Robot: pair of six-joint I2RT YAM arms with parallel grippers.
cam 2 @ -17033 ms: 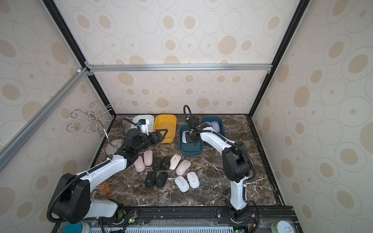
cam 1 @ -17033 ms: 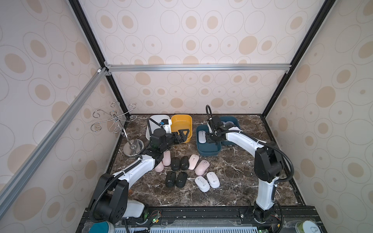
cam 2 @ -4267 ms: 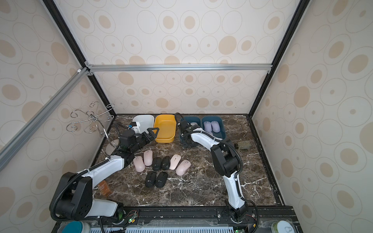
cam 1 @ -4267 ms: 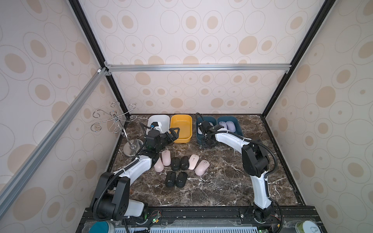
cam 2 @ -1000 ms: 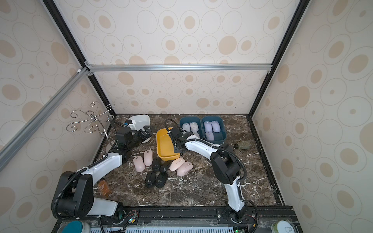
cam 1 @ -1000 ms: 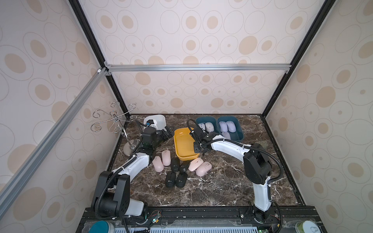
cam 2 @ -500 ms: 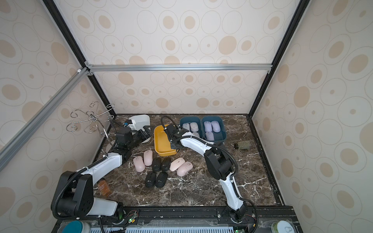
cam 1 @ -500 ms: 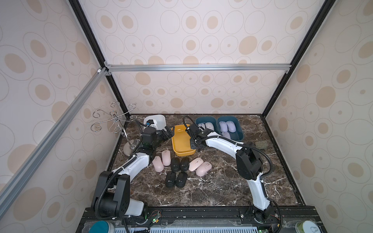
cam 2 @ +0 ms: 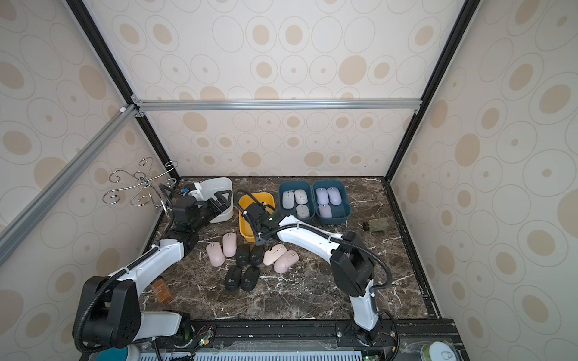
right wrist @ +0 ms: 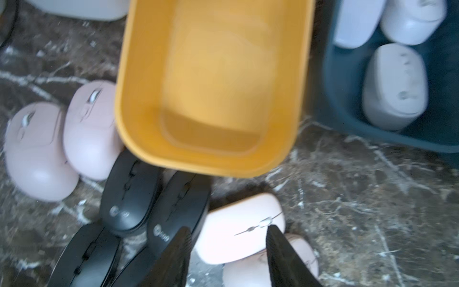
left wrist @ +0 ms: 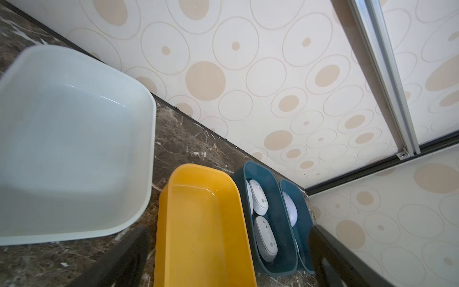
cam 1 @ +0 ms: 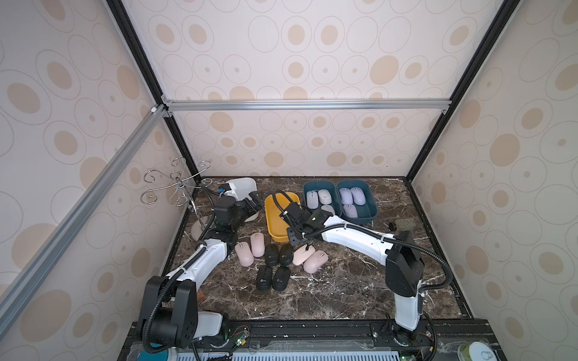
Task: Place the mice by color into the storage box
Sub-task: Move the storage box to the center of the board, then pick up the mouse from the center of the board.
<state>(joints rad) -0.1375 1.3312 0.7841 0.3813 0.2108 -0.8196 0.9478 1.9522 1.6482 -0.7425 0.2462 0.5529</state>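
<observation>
Eight mice lie loose on the worktop [cam 1: 344, 290]. Four black mice [cam 1: 271, 254] sit in two pairs at the middle. Four pink mice [cam 1: 244, 253] flank them, two just beside them on my left and two just beside them on my right. Three white mice [cam 1: 325, 197] sit in the left teal box [cam 1: 319, 183] at the back, and three lavender mice [cam 1: 357, 196] sit in the right teal box [cam 1: 364, 217], which touches it. The yellow box [cam 1: 275, 218] stands between the teal pair and the white box [cam 1: 242, 184], with its near end close to the black mice.

My right hand [right wrist: 228, 231] hangs just off the near end of the yellow box, above the two pink mice on my right. Its jaws are about half spread and grip nothing. In the right wrist view one pink mouse shows between the two fingers [right wrist: 173, 258], though I cannot tell whether they touch it. My left hand [cam 1: 255, 202] is spread wide and carries nothing, poised at the front of the white box.
</observation>
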